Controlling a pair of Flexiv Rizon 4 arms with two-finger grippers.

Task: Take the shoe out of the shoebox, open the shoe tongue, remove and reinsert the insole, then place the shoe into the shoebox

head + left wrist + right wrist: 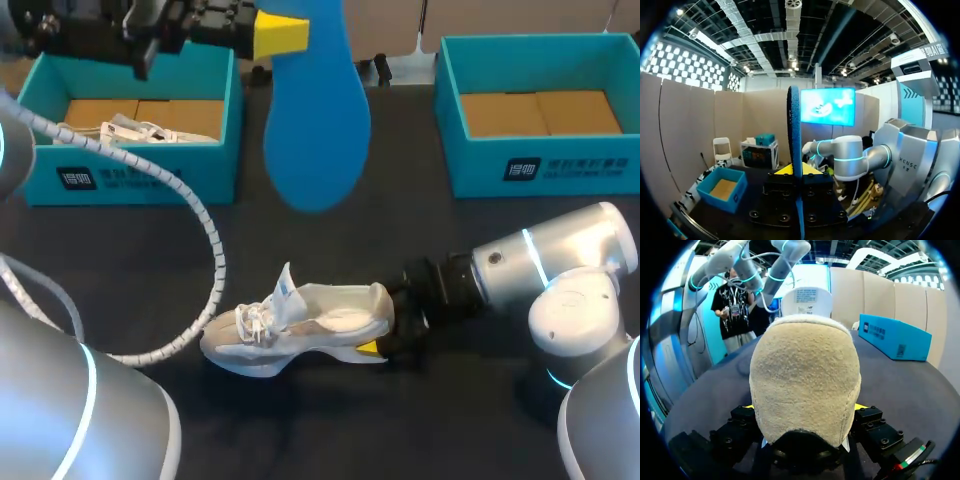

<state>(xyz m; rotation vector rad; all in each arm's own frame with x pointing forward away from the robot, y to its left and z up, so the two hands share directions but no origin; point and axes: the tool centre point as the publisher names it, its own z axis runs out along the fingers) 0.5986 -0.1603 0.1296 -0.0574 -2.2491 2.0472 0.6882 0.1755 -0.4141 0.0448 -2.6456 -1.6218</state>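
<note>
The left gripper (288,34) is raised over the far side of the table (450,250), clamped on the blue insole (318,110). The insole hangs from the yellow tips, with its broad rounded end lowest. In the left wrist view the insole (795,145) shows edge-on as a thin upright strip, pinched from both sides by the left gripper (796,170). The shoe (300,325), pale and white-laced, sits on its sole near the front middle of the table, with its toe toward my left and its heel toward my right. Its tongue (285,295) stands pulled up and the opening is bare. The right gripper (385,338) comes in low from my right and grips the heel, with one yellow tip showing under the heel's edge. From the right wrist the padded heel of the shoe (805,385) fills the space between the fingers of the right gripper (805,412). A sliver of yellow presses it on either side, and the tongue (805,301) rises beyond it. The left box (140,165) at the far left holds a second shoe (130,130). The right box (540,165) at the far right shows only its cardboard floor. A ribbed cable (205,250) loops from the left arm over the table beside the toe.
</note>
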